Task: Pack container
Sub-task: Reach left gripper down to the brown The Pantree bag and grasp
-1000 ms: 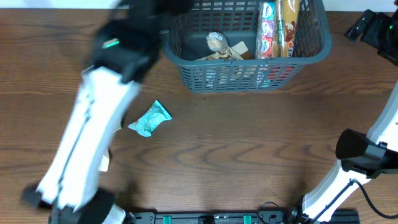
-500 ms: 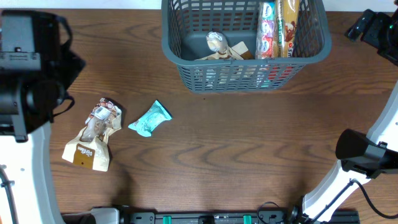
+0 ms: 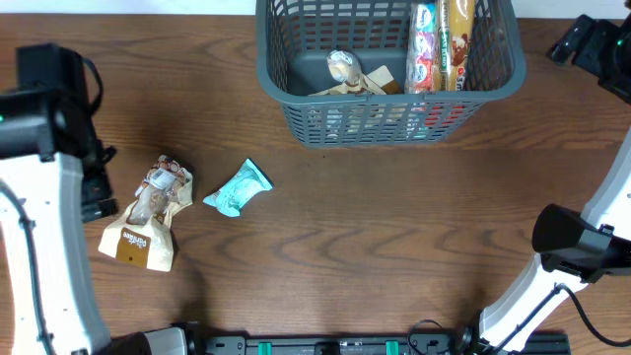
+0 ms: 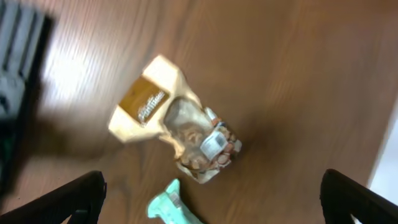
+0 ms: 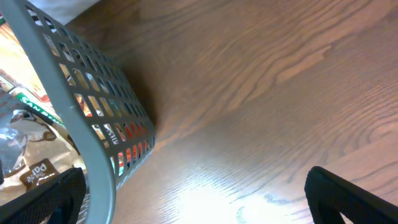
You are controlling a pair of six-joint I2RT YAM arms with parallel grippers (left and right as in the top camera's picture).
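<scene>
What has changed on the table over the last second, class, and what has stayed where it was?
The left arm swung away from the container's near-left corner to the table's left edge, uncovering the beige snack packet it now stands beside. The left gripper is open over that packet and holds nothing. The teal packet, the container with its contents and the right arm stayed put.

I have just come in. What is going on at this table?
Two robot arms are packing snack packets into the grey container. Some packets already stand or lie inside it. A beige snack bag and a teal packet lie on the table, outside it. The left end effector is open and empty, close to the beige bag. The right end effector, also open and empty, is near the container.
</scene>
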